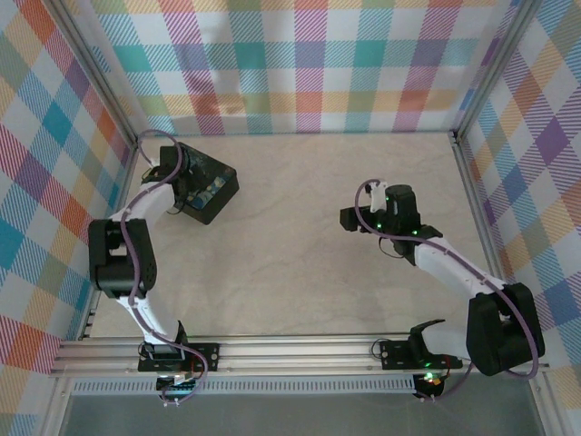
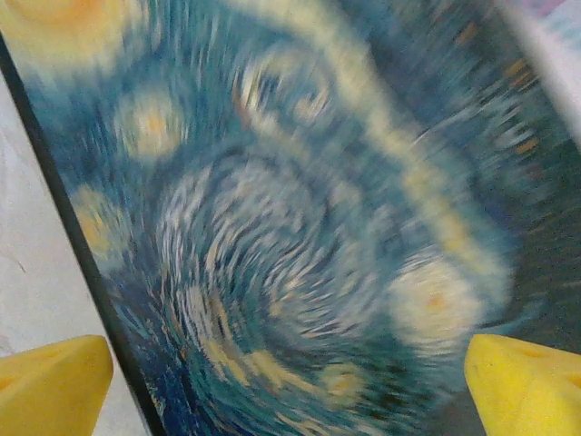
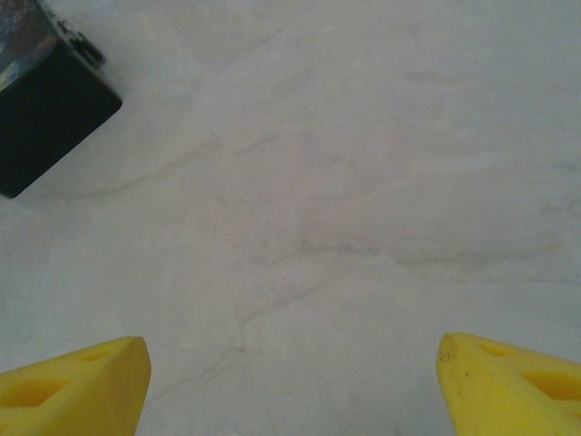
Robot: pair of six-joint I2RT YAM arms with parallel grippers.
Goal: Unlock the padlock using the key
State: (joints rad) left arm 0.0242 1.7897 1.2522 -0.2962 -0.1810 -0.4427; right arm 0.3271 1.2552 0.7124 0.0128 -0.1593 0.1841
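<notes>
At far left, hovering over the dark boxy tin (image 1: 211,186) with left hand (image 2: 290,391) spread wide and empty; swirl-painted lid blurred up close. At right, holding right hand (image 3: 290,386) parted, gripping nothing, above the pale veined desk (image 3: 345,182). From the right wrist, apparently the padlock (image 3: 82,44), a tiny dark lump on the tin's side, too small to confirm.
</notes>
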